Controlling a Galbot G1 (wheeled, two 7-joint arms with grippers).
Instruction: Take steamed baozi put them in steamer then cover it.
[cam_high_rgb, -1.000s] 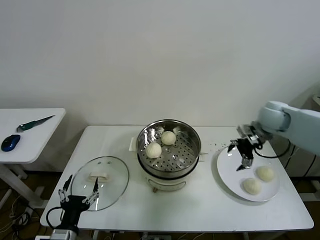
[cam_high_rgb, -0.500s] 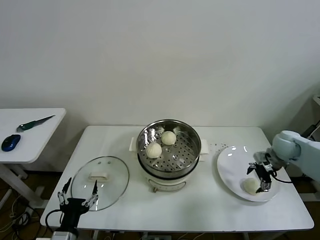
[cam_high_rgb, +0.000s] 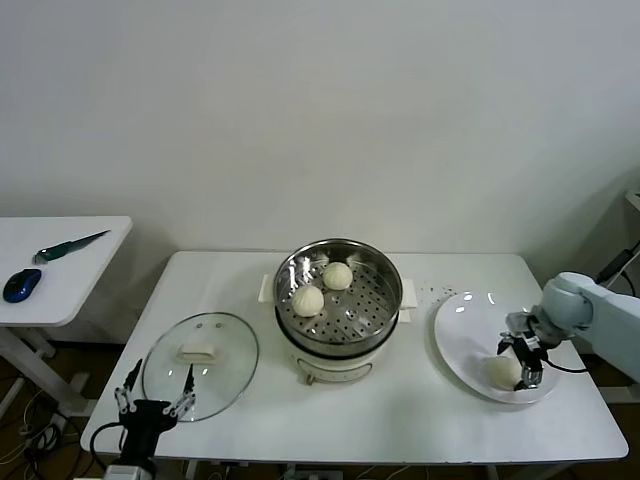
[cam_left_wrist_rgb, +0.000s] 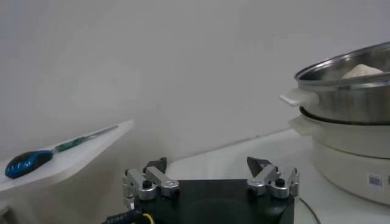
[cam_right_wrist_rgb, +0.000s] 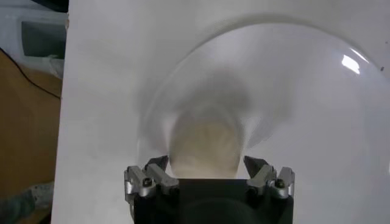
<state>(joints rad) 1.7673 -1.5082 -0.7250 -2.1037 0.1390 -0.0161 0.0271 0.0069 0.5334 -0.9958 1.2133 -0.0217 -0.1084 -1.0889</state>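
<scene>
Two baozi (cam_high_rgb: 307, 300) (cam_high_rgb: 337, 275) lie on the perforated tray of the steamer (cam_high_rgb: 338, 348) at the table's middle. My right gripper (cam_high_rgb: 519, 363) is down on the white plate (cam_high_rgb: 462, 330) at the right. It is open, its fingers close on either side of a baozi (cam_right_wrist_rgb: 204, 143) with thin gaps showing. In the head view one baozi (cam_high_rgb: 499, 371) shows beside that gripper. The glass cover (cam_high_rgb: 215, 375) lies flat at the front left. My left gripper (cam_high_rgb: 155, 392) hangs open just before it, holding nothing.
A side table at the far left carries a blue mouse (cam_high_rgb: 20, 285) and a green-handled knife (cam_high_rgb: 70, 246). The plate reaches near the table's right edge. The steamer's white side handle (cam_left_wrist_rgb: 295, 97) sticks out toward the left gripper (cam_left_wrist_rgb: 210, 170).
My right gripper swung from above the plate's far left rim to its right side and came down over a baozi. The second baozi on the plate is now hidden. The left arm stayed put.
</scene>
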